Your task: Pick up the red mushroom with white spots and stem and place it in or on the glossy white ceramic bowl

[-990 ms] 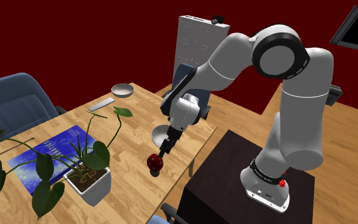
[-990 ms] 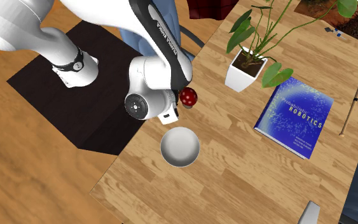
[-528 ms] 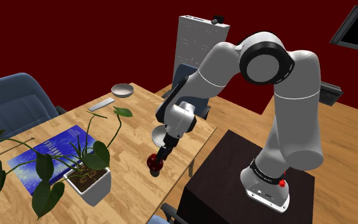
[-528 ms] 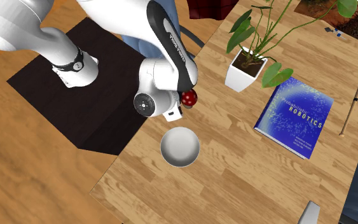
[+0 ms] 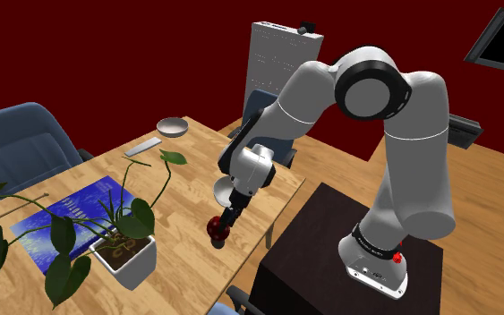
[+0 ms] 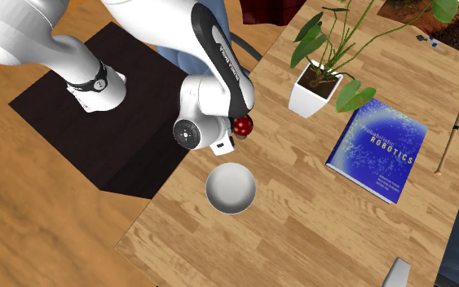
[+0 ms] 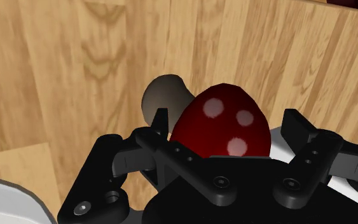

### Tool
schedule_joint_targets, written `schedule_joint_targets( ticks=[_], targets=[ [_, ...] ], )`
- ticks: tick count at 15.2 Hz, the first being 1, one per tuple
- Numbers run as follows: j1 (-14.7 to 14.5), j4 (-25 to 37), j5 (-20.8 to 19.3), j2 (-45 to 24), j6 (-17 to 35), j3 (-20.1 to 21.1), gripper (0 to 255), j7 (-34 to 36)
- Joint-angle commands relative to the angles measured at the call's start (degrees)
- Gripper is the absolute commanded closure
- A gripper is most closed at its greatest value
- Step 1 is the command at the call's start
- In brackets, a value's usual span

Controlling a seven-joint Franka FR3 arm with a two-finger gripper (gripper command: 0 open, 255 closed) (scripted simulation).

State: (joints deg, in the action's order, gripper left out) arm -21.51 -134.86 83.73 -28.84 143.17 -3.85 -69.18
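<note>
Seen in the second exterior view, the mushroom [image 6: 242, 125] lies on the table [image 6: 301, 220] near the table's edge, with the stand [image 6: 113, 139] at nine o'clock from it. The bowl [image 6: 231, 187] sits at six o'clock from the mushroom, near but apart. The plant pot [image 6: 307, 98] stands at two o'clock from the mushroom. The book [image 6: 377, 149] lies at four o'clock from the pot. A stick [image 6: 452, 134] lies at three o'clock from the book, and a remote [image 6: 396, 273] at six o'clock.

arm [image 5: 411, 152]: elbow high, forearm angled down | pincer [image 5: 222, 222]: pointing down | 2 fingers [image 7: 161, 124] apart
</note>
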Motion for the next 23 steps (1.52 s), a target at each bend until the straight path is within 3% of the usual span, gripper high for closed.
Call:
schedule_joint_targets(
  ticks=[1,10,23],
  targets=[
    [0.0,0.0,0.0,0.0,0.0,0.0,255,0.0],
    [0.0,0.0,0.0,0.0,0.0,0.0,255,0.0],
    [-1.4,-5.1,-9.0,11.6,-1.3,-1.9,255,10.4]
  ],
)
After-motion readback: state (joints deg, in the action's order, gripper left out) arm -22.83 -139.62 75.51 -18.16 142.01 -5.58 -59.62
